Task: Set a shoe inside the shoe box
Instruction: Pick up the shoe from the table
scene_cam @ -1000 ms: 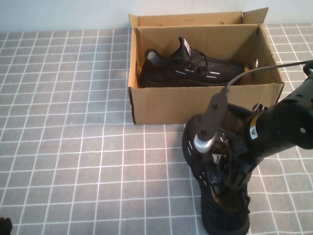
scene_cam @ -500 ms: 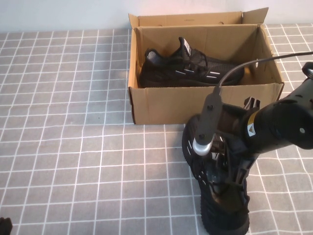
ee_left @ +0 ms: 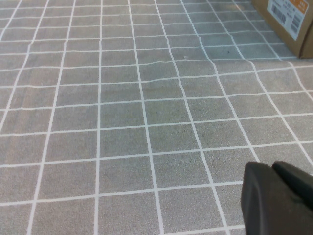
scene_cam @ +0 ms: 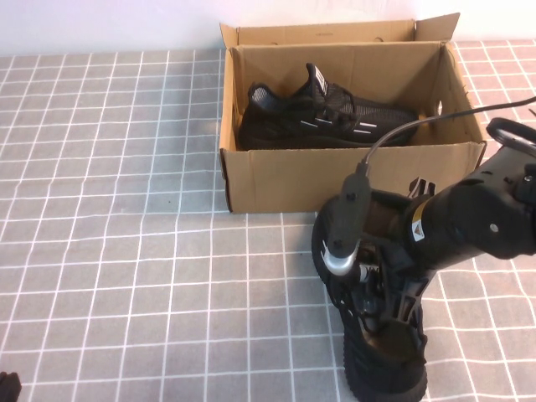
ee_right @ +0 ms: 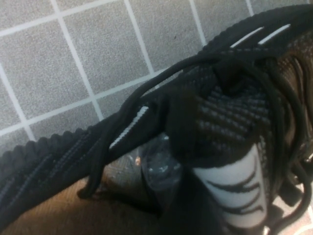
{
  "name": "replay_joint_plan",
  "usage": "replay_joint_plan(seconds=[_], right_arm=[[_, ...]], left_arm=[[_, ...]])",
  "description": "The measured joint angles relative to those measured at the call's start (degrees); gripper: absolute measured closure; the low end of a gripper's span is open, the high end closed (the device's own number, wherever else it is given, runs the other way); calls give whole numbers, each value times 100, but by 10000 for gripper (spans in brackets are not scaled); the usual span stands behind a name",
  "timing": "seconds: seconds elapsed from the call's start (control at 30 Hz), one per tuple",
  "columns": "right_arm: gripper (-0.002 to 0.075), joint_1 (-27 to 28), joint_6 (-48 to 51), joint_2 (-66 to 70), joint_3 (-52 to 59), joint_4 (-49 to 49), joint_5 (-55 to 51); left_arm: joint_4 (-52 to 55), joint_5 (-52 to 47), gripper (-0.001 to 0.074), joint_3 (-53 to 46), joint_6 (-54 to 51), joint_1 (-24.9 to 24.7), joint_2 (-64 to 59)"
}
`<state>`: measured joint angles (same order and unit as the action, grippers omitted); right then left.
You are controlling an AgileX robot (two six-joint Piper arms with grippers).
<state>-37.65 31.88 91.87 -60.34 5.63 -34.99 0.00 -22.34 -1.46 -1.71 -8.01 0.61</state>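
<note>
A black knit sneaker (scene_cam: pixel 381 364) stands on the grey tiled table just in front of the brown cardboard shoe box (scene_cam: pixel 335 177), toe toward the box. Its look-alike (scene_cam: pixel 327 117) lies inside the box, on its side. My right gripper (scene_cam: pixel 381 293) is down at the front sneaker's opening, over the laces and tongue. In the right wrist view the sneaker (ee_right: pixel 73 152) fills the frame, its white tongue label (ee_right: pixel 237 191) very close. My left gripper (scene_cam: pixel 7 387) is parked at the near left table edge, shut and empty, as the left wrist view (ee_left: pixel 272 167) shows.
The box flaps stand up at the back (scene_cam: pixel 335 32) and right. A corner of the box with an orange-and-white label (ee_left: pixel 288 17) shows in the left wrist view. Grey tiled table (scene_cam: pixel 126 209) spreads to the left of the box and sneaker.
My right arm has sunk lower and shifted a little left over the front sneaker. The sneaker, the box and the left arm have not moved.
</note>
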Motion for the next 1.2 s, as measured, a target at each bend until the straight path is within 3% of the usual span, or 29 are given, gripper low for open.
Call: replay_joint_plan(seconds=[0.47, 0.67, 0.93, 1.2], right_arm=[[540, 0, 13, 57, 0, -68, 129], [700, 0, 13, -2, 0, -156, -24], [711, 4, 13, -1091, -74, -425, -1281], [711, 4, 13, -1995, -1005, -602, -2540]], left_arm=[[0, 0, 736, 0, 0, 0, 0], [0, 0, 736, 0, 0, 0, 0], [0, 0, 736, 0, 0, 0, 0], [0, 0, 736, 0, 0, 0, 0]])
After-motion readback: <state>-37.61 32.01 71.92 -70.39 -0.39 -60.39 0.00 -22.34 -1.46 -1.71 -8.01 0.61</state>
